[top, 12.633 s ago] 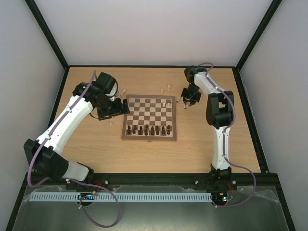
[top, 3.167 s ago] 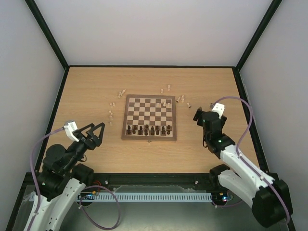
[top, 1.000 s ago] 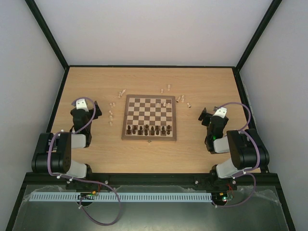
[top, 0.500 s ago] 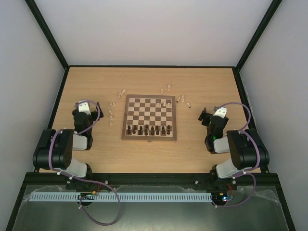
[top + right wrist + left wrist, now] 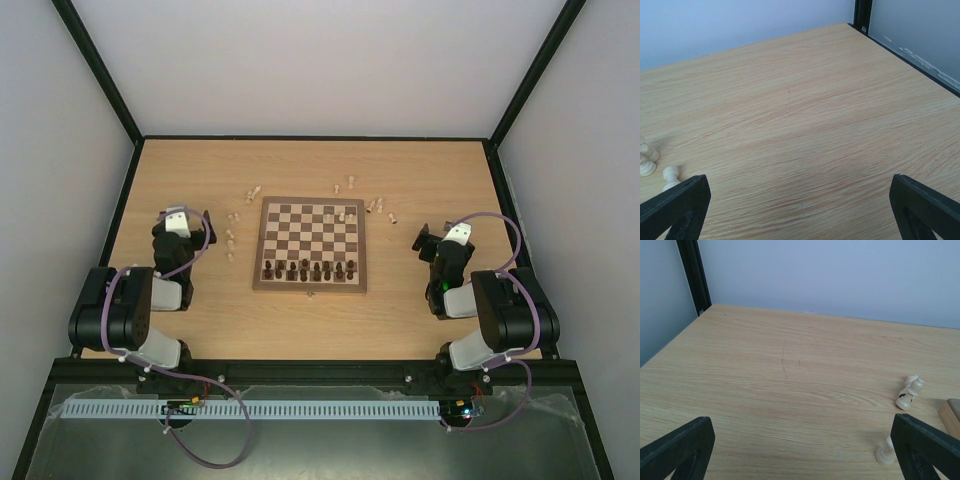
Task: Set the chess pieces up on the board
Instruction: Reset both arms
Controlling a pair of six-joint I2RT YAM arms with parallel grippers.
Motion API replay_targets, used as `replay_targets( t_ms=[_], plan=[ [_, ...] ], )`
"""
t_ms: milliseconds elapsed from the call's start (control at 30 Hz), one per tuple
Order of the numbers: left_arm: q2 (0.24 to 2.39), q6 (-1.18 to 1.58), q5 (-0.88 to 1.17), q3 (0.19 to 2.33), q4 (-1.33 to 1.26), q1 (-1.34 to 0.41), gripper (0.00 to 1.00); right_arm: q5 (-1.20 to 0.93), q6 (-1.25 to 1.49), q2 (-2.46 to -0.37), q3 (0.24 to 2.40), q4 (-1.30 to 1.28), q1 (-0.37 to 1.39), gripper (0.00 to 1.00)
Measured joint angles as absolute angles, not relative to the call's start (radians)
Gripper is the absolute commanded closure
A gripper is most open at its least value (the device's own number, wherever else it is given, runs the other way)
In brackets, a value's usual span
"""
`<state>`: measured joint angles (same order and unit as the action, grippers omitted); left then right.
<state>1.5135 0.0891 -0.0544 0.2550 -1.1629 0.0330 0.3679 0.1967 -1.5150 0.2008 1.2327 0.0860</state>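
Note:
The board (image 5: 310,240) lies mid-table. A row of dark chess pieces (image 5: 308,268) stands along its near edge, and one pale piece (image 5: 343,216) stands further up it. Pale pieces lie loose on the table to its left (image 5: 231,240) and past its far right corner (image 5: 380,207). My left gripper (image 5: 184,214) rests left of the board, open and holding nothing. In the left wrist view its fingers (image 5: 677,450) frame bare wood, with pale pieces (image 5: 909,392) to the right. My right gripper (image 5: 432,236) rests right of the board, also open and holding nothing. Its fingers (image 5: 925,207) frame bare wood too.
More pale pieces lie behind the board (image 5: 352,183) and at its far left (image 5: 254,190). A small clasp sits at the middle of the board's near edge. Black frame posts (image 5: 692,275) and walls bound the table. Both arms sit folded near their bases.
Both arms have drawn back from the board's sides and folded near their bases. In the last half second they barely move. The pieces have not moved.

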Motion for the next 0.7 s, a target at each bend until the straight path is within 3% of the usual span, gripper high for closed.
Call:
replay_targets(
  t_ms=[700],
  plan=[
    [1.514, 0.085, -0.070, 0.253, -1.170, 0.015, 0.00, 0.367, 0.194, -1.515, 0.201, 1.232, 0.086, 0.01]
  ],
)
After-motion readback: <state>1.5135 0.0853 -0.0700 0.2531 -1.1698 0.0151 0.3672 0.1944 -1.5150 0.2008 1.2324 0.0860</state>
